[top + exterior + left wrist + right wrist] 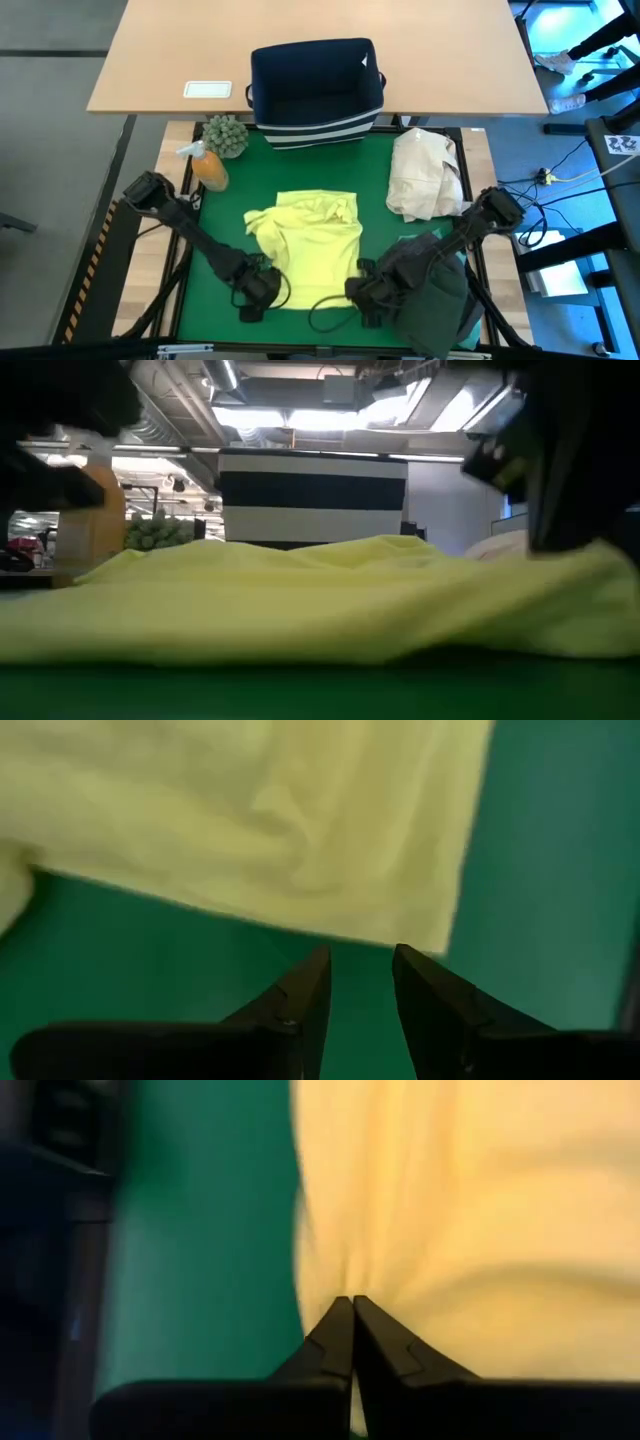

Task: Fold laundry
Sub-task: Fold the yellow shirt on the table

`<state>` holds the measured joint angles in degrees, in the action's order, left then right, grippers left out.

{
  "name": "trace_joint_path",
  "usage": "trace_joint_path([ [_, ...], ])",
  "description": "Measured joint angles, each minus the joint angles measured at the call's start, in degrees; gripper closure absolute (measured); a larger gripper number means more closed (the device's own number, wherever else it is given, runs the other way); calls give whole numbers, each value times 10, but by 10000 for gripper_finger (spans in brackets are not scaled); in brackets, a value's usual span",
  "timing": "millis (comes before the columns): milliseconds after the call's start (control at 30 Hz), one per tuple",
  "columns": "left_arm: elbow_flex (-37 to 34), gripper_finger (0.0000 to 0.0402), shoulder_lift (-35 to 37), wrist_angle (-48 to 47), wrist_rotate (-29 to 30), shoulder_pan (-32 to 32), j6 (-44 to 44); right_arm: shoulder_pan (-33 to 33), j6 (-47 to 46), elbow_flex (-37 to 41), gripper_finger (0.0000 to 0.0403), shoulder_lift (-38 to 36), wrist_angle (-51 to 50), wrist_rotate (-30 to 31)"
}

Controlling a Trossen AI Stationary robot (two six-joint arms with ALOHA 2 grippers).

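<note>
Yellow-green cloth takes the middle of the green mat (380,165): a shirt (310,245) lies spread there, rumpled along its far edge and flatter toward the near edge of the table. Both dark arms reach in from the left and right sides and meet it at its near hem. The left gripper (262,290) sits at the shirt's near left corner; from its wrist view the two fingers (300,1005) stand a little apart with bare mat between them, and the hem of the shirt (250,820) lies just beyond the tips, not caught. The right gripper (365,290) is at the near right corner, and its wrist view shows the fingers (335,1345) pressed together on a pinch of the shirt's (470,1220) edge, the cloth puckering into small folds where they bite. Under and beside the right arm, a dark grey garment (440,295) lies heaped at the near right of the table. Farther back on the right sits a cream bundle (425,175), clear of the shirt. At the far edge of the mat stands a navy bin (315,85) with a striped base, and near the far left corner are an orange bottle (208,168) and a small green plant (226,135), close together.
</note>
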<state>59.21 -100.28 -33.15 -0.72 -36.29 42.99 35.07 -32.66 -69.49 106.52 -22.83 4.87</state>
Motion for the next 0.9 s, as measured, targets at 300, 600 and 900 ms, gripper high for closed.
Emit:
trace_joint_path([
  [300,32,296,95,-31,152,-29,-18,-5,81,-109,397,-8,-92,75],
  [600,33,296,175,-37,302,22,-129,-21,110,-160,387,-9,-173,77],
  [900,33,296,176,-33,296,74,-166,-21,111,-160,275,-3,-176,89],
])
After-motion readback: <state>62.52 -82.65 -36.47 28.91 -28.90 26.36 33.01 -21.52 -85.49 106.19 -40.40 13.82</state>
